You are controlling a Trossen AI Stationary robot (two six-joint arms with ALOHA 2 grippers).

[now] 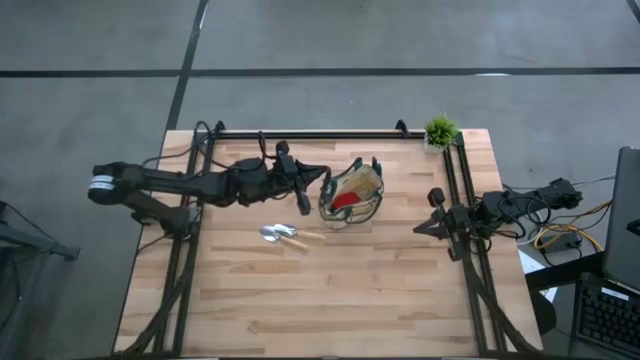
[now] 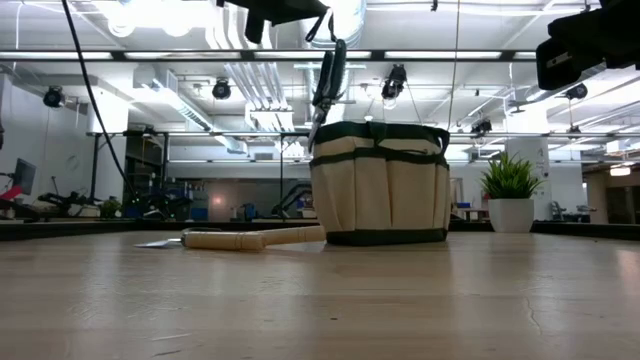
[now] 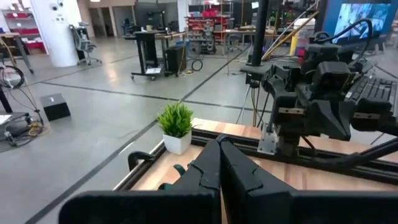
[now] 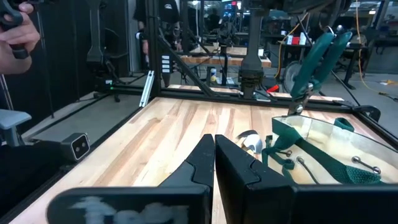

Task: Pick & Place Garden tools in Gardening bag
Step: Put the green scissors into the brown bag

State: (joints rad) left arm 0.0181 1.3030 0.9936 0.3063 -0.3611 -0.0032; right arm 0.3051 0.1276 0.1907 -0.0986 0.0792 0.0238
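The pruning shears (image 2: 328, 85) hang in the air, tips pointing down, right above the near-left rim of the gardening bag (image 2: 380, 185). From overhead, the left gripper (image 1: 312, 192) is reaching across from the left side, clamped on the shears (image 1: 304, 203) just beside the bag (image 1: 352, 194). The right wrist view catches it too: green handles (image 4: 314, 59) angled up, blades down toward the bag's open mouth (image 4: 323, 146).

Inside the bag, something red (image 1: 344, 200) shows against the tan lining. The bag stands upright near the middle of the wooden surface (image 1: 330, 300), toward the far edge.

Nearer than the bag, off to its left, the trowel (image 1: 284, 236) lies flat on the surface, silver blade to the left, wooden handle (image 2: 250, 238) pointing toward the bag.

Over on the right, the right gripper (image 1: 427, 229) waits raised by the right rail, fingers (image 4: 205, 163) pressed together, holding nothing. A small potted plant (image 1: 440, 131) sits in the far right corner.
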